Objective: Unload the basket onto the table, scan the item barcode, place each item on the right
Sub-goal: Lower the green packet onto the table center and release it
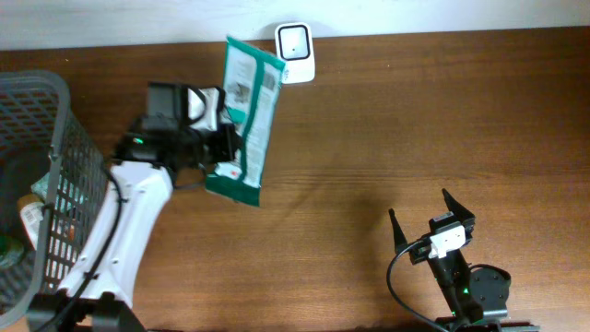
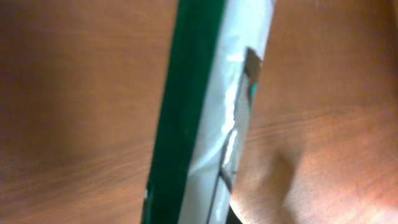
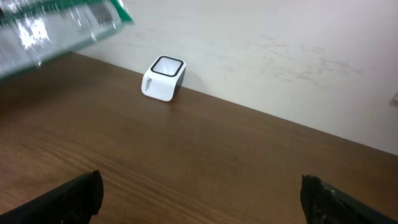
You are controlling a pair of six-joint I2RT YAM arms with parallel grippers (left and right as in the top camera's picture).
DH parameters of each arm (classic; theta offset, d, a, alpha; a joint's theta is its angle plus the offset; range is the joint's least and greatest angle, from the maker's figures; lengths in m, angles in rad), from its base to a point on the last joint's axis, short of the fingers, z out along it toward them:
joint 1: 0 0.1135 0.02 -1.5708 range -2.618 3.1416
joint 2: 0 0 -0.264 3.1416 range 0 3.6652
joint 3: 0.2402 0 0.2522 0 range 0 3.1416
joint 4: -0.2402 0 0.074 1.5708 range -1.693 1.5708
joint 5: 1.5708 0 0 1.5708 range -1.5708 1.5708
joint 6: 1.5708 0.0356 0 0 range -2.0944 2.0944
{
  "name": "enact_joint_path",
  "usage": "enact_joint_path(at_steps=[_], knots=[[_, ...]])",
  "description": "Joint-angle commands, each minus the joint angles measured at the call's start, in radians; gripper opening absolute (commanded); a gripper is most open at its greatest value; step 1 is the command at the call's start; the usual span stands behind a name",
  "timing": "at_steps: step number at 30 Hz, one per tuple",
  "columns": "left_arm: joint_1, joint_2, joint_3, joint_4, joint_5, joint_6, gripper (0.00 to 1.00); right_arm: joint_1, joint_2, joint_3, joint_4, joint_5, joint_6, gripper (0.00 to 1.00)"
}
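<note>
Here my left pincer (image 1: pixel 224 148) clamps a glossy green-and-white pouch (image 1: pixel 251 111), its far end beside the white scanner (image 1: pixel 296 41), while my right pincer (image 1: pixel 419 207) gapes empty.

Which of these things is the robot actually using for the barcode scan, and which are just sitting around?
In use: green-and-white pouch; left gripper, shut on the pouch; white scanner at the table's far edge.
Lying about: grey mesh basket with other items inside; right gripper, open and holding nothing.
</note>
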Motion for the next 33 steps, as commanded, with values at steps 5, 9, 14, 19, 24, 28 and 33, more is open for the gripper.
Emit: enact_joint_path(at_steps=[5, 9, 14, 19, 24, 28, 33], knots=[[-0.153, -0.003, -0.228, 0.257, -0.064, -0.22, 0.0, 0.006, -0.008, -0.005, -0.005, 0.005, 0.004, 0.98], [-0.204, 0.0, -0.279, 0.322, -0.093, -0.291, 0.0, 0.006, -0.008, -0.005, -0.005, 0.005, 0.004, 0.98], [-0.27, 0.005, -0.348, 0.365, -0.187, -0.47, 0.0, 0.006, -0.008, -0.005, -0.005, 0.005, 0.004, 0.98], [-0.323, 0.049, -0.364, 0.426, -0.193, -0.518, 0.0, 0.006, -0.008, -0.005, -0.005, 0.005, 0.004, 0.98], [-0.354, 0.114, -0.364, 0.46, -0.191, -0.542, 0.17, 0.006, -0.008, -0.005, -0.005, 0.005, 0.005, 0.98], [-0.354, 0.094, -0.357, 0.458, -0.173, -0.524, 0.56, 0.006, -0.008, -0.005, -0.005, 0.005, 0.004, 0.98], [-0.338, -0.003, -0.292, 0.311, -0.285, -0.399, 0.7, 0.006, -0.008, -0.005, -0.005, 0.005, 0.004, 0.98]])
